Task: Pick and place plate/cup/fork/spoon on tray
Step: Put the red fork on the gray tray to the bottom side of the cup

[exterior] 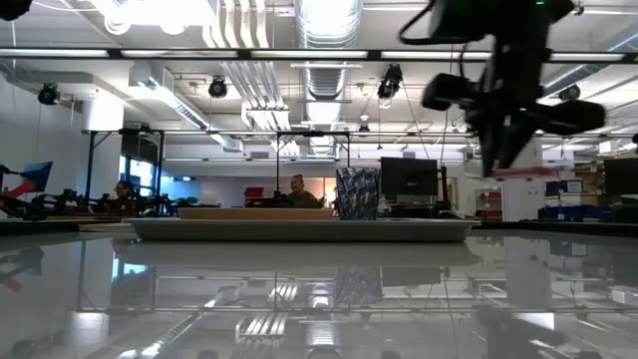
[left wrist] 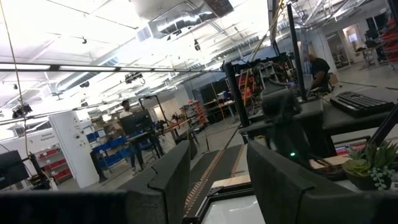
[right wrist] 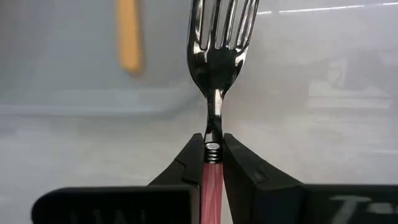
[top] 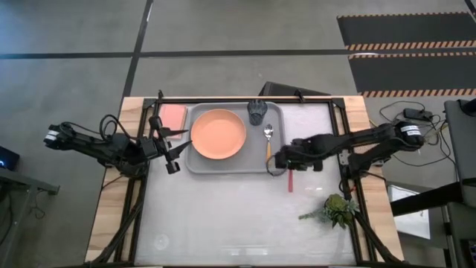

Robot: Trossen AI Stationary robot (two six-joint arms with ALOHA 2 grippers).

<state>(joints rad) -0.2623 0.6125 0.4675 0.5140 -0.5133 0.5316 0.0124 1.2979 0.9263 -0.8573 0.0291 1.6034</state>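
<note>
The grey tray (top: 223,162) lies at the table's far middle. On it rest the salmon-orange plate (top: 218,134), the dark cup (top: 257,112) at its far right corner, and the orange-handled spoon (top: 268,140) by its right rim. My right gripper (top: 281,158) hovers at the tray's right near corner, shut on the pink-handled fork (top: 290,180). The fork's metal head (right wrist: 217,37) reaches over the tray, near the spoon's handle (right wrist: 129,34). My left gripper (top: 172,158) is open and empty at the tray's left edge. My right gripper pinches the fork between its two fingers at the handle's head end (right wrist: 212,165), just behind the metal neck. The fingers point down across the fork. The fork is lifted clear of the table, its pink handle (exterior: 523,172) about level in the low view.
A pink flat rectangle (top: 173,117) lies left of the tray at the far left. A green plant sprig (top: 336,208) lies at the near right. People and benches show in the room beyond the table.
</note>
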